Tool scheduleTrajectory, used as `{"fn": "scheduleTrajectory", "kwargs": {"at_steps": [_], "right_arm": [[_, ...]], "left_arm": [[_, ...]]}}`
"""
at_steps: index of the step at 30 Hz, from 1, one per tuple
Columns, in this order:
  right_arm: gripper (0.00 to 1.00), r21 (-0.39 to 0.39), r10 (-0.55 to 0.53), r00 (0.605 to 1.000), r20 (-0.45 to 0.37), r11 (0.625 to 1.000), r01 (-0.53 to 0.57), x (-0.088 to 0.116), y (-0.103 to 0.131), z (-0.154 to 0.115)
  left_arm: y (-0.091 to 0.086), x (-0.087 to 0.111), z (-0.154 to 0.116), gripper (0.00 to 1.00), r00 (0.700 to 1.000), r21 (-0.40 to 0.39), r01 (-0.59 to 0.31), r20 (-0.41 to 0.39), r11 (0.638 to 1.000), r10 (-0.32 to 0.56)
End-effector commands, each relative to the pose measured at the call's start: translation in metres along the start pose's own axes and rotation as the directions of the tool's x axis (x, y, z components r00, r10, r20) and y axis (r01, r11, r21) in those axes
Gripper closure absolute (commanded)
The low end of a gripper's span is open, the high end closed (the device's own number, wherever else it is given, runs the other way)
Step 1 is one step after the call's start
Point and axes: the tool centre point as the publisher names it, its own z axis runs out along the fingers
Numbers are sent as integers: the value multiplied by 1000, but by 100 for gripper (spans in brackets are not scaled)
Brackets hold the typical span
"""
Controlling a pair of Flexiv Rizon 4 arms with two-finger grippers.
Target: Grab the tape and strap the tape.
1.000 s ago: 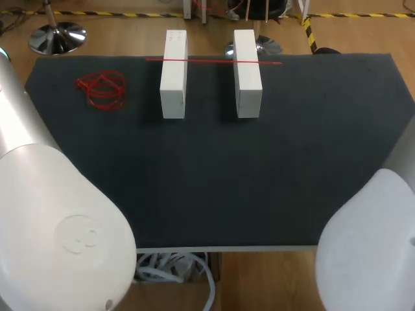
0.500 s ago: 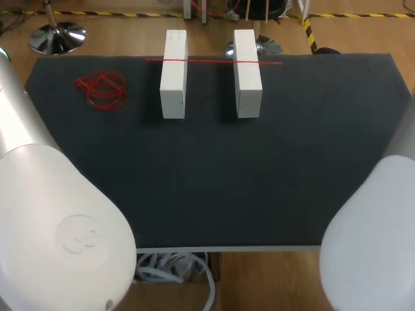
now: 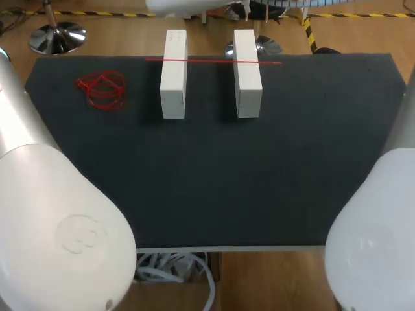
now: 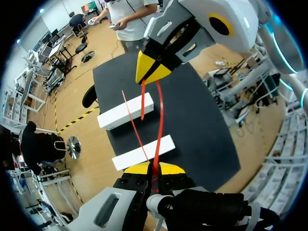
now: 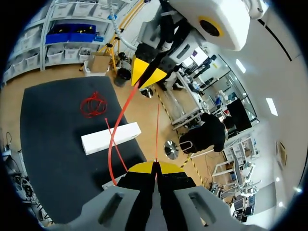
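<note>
Progress: the grab looks done. The left gripper [image 4: 154, 169] and right gripper [image 4: 147, 74] each pinch one red tape [image 4: 158, 130] in their tips, holding it in the air over the table [image 3: 214, 181]. Strapping seems left to do, as no closed loop shows yet. The tape is thin, flat and slightly bowed. A second strip [image 3: 207, 61] lies across two white blocks [image 3: 172, 74] at upper middle, and a red bundle [image 3: 102, 89] lies at upper left.

Raised, the left arm [image 3: 58, 214] and right arm [image 3: 376, 240] face each other, jaws closed.
</note>
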Motion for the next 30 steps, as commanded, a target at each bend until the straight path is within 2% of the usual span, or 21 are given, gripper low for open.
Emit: {"fn": "scheduleTrajectory", "kwargs": {"at_steps": [1, 11, 19, 30], "right_arm": [[100, 5, -5, 1000, -8, 1000, 5, 2, -2, -2], [100, 31, -16, 1000, -6, 999, 16, -1, -2, -1], [100, 56, -76, 997, -24, 995, 77, 3, 5, -4], [100, 113, -124, 992, 37, 986, 119, 0, 8, -7]], "left_arm": [[0, 0, 0, 100, 1000, -1, 0, -2, 1000, 0], [0, 0, 0, 100, 1000, -1, 0, -2, 1000, 0], [0, 0, 0, 100, 1000, -1, 0, -2, 1000, 0], [0, 0, 0, 100, 1000, -1, 0, -2, 1000, 0]]}}
